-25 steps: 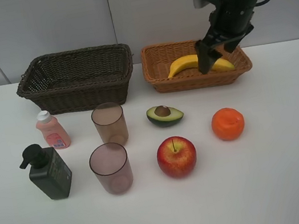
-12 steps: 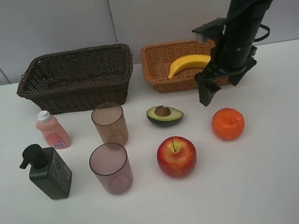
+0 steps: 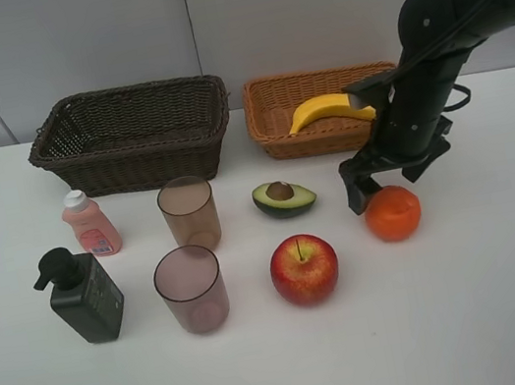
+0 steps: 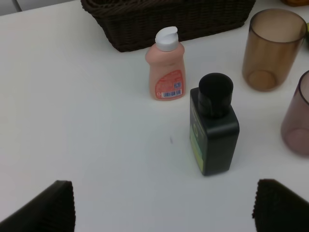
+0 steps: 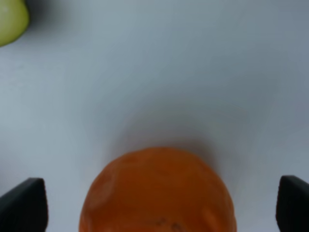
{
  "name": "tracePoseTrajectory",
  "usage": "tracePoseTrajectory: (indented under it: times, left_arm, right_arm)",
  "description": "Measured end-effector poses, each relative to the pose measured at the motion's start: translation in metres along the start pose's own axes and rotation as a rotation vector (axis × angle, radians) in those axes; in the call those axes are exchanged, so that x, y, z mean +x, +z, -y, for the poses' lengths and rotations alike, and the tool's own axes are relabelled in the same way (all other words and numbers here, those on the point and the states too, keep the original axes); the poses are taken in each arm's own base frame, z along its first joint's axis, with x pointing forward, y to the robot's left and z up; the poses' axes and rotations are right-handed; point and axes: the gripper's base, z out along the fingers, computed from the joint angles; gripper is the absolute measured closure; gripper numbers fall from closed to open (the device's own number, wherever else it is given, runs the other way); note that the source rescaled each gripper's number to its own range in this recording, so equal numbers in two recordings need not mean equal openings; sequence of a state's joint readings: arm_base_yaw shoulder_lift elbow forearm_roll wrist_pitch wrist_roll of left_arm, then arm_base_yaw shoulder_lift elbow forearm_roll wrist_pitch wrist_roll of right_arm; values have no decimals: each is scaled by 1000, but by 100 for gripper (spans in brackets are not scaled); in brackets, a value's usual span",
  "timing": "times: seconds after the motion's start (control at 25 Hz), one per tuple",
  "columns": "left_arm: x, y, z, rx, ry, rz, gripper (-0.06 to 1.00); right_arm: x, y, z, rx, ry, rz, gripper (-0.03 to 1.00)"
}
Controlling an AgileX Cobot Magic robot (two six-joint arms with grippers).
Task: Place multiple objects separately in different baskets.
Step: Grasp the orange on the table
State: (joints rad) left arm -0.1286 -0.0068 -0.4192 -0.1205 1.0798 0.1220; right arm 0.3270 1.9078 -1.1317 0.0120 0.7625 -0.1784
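The right gripper [image 3: 376, 194] is hanging low over the orange [image 3: 393, 213]. From the high camera both of its fingers [image 3: 356, 197] are showing, one just beside the orange on the side of the avocado half [image 3: 283, 198]. The other is showing against the white worktop, behind and to the right of the orange. A second ago this gripper was up over the banana [image 3: 328, 110] in the light basket [image 3: 263, 112] beyond the orange. It has since come down and forward, while the banana is lying in that basket as before.

The right wrist camera is settling what the high one cannot: the fingers are standing wide apart, one on either side of the orange and neither touching it. There the orange's near part is being cut off by the frame edge. The orange itself is sitting on the white worktop [image 3: 478, 313], with the red apple [image 3: 304, 269] near it.

Well apart from the orange, the left gripper [image 4: 161, 210] is appearing only in its own wrist camera. Its fingers are also spread wide, facing the pump bottle [image 4: 214, 128] and the pink bottle [image 4: 166, 67].
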Motion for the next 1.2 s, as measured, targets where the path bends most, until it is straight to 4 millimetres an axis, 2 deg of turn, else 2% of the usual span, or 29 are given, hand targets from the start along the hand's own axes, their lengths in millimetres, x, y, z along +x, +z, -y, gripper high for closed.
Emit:
tracePoseTrajectory:
  times: [0.4,0.76,0.88,0.92,1.0,1.2]
  left_arm:
    - [0,0,0,0,0,0,-3]
    - [0,0,0,0,0,0,-3]
    - [0,0,0,0,0,0,-3]
    - [0,0,0,0,0,0,-3]
    - [0,0,0,0,0,0,-3]
    - [0,0,0,0,0,0,-3]
  right_arm:
    - [16,17,-3,2,7,8,-3]
    - [16,18,-3,3,29,12,-3]
    - [16,18,-3,4,27,12,7]
    - [16,18,-3,5,25,12,14]
    - [16,18,-2,10,19,10,35]
    - [18,18,-2,15,10,-7,34]
